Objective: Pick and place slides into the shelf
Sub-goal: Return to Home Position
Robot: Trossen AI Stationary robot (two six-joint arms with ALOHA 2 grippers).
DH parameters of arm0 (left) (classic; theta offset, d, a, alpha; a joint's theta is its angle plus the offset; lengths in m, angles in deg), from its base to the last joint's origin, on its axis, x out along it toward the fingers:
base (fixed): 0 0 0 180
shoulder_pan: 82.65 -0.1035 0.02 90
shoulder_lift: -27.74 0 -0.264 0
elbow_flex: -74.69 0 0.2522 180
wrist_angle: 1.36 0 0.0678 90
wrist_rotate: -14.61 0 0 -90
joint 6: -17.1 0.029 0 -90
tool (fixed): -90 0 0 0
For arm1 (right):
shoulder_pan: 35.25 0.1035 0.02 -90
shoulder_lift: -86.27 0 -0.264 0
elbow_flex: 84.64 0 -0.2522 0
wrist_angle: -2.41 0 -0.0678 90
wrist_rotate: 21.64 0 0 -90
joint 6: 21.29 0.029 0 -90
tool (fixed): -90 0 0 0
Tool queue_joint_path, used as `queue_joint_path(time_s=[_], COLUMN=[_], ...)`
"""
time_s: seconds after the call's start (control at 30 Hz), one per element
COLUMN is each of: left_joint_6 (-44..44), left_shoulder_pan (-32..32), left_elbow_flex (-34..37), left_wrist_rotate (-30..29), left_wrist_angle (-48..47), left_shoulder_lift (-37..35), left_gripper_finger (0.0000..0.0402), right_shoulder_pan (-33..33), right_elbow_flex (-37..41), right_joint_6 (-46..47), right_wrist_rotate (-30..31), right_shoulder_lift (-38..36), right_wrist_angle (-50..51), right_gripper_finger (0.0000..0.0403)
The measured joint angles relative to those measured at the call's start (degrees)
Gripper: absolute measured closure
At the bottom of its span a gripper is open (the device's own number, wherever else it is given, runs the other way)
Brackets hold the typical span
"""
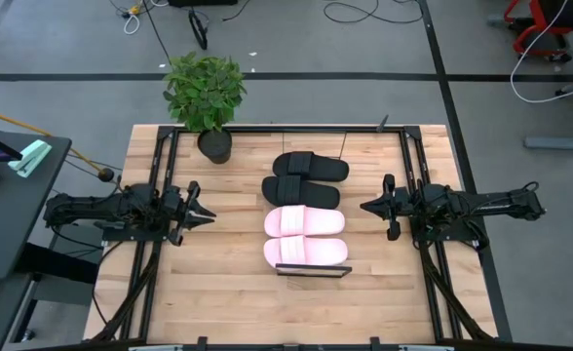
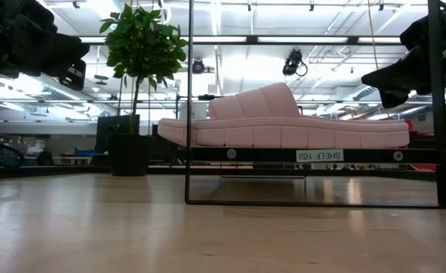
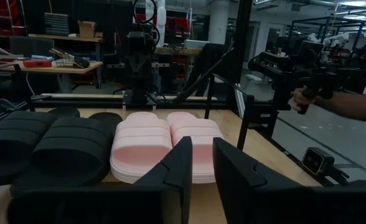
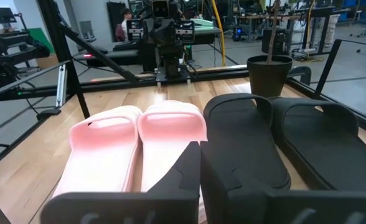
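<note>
On long narrow light-wood shelf w/ thin black metal frame [image 2: 268, 154]: two black broad-strap slide sandals [image 1: 311, 166] at end nearest green potted plant [image 1: 205, 88], two light pink broad-strap slide sandals [image 1: 306, 222] at other end, all four side by side, close-packed. Left gripper [image 1: 211, 214] off one long side of shelf, well apart, pointing at it, fingers parted by narrow gap, holding nothing. Right gripper [image 1: 364, 206] off opp. long side, also well apart, fingers pressed together, empty.

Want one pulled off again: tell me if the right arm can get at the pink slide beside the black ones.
Probably yes: the right gripper sits beside that pink slide, pointing toward the row, with nothing between them.
</note>
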Motion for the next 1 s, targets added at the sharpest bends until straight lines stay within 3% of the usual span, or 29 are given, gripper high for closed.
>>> queue_joint_path(time_s=[0.47, 1.0], left_joint_6=[-0.04, -0.04], left_shoulder_pan=[-0.01, 0.00], left_elbow_flex=[0.00, 0.00], left_wrist_rotate=[0.00, 0.00], left_wrist_angle=[0.02, 0.02], left_shoulder_lift=[0.00, 0.00], left_gripper_finger=[0.0346, 0.0337], right_shoulder_pan=[0.00, 0.00], right_elbow_flex=[0.00, 0.00], right_joint_6=[-0.07, -0.07], right_wrist_rotate=[0.02, 0.02], right_shoulder_lift=[0.01, 0.01], right_wrist_angle=[-0.01, -0.01], right_gripper_finger=[0.0394, 0.0393])
